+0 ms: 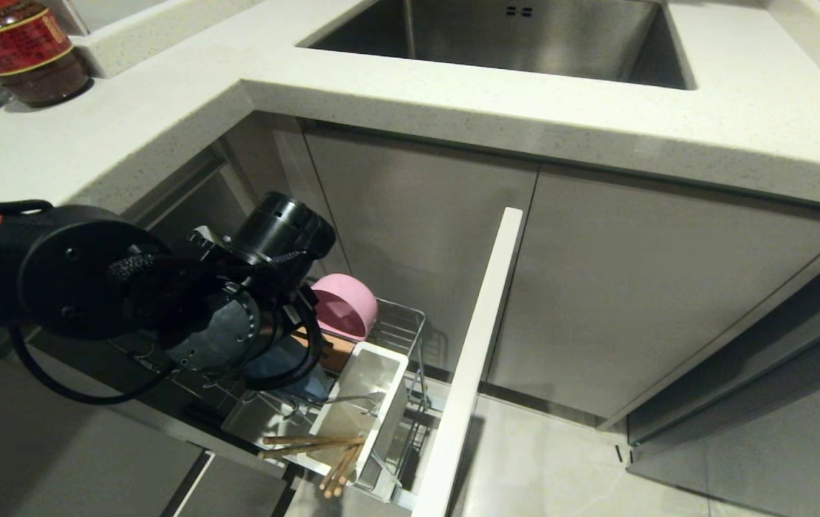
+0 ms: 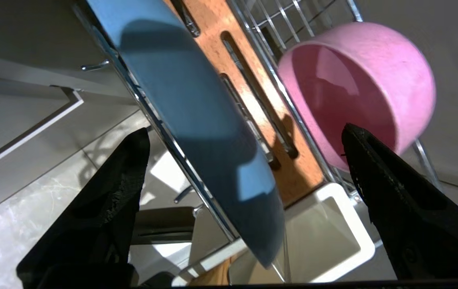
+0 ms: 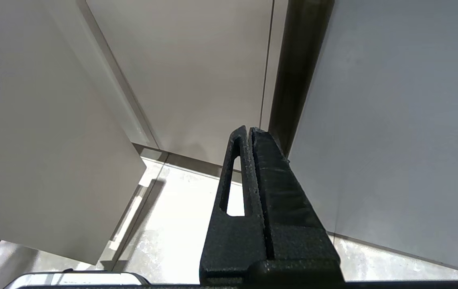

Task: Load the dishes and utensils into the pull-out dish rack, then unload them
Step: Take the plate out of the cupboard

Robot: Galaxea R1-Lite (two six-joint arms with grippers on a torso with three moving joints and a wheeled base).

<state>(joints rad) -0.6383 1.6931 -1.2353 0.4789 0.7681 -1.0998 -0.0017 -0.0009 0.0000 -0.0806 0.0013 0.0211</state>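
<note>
From the head camera the left arm covers most of the pull-out rack (image 1: 410,337); only a sliver of the blue plate (image 1: 288,373) shows beneath it. The pink bowl (image 1: 344,307) rests tipped at the back, and the chopsticks (image 1: 309,445) poke out of the white holder (image 1: 374,402), where the fork (image 1: 349,400) lies.

The left wrist camera fills in what is covered there: the left gripper (image 2: 245,136) has its fingers wide apart, with the plate standing on edge between them, held by the wires and untouched. The slotted wooden strip (image 2: 233,52) runs behind it.

The right gripper (image 3: 249,132) appears only in its own camera, fingers pressed together, by cabinet doors.
</note>
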